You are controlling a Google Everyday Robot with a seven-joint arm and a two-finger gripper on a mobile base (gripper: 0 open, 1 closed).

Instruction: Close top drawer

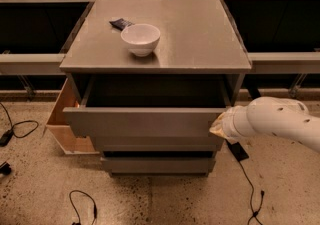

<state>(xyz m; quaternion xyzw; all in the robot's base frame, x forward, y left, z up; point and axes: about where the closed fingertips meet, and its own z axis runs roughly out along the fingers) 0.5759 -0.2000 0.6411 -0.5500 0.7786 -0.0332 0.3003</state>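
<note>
The wide matte-grey top drawer [142,121] stands pulled out toward the near side of the grey cabinet, its deep box dark inside. Two shorter grey drawer fronts [157,153] sit below it. On the grey counter [200,34] rests a round white bowl [141,39], with a small dark flat item [121,23] just beyond it. A light tan wooden box [62,129] stands left. The white arm reaches in from the right, its pincer [216,127] against the drawer front's right end. I cannot tell whether it is wide or narrow.

The grey top drawer [142,121] stands partly open, the hand [218,128] at its front's right end.
</note>
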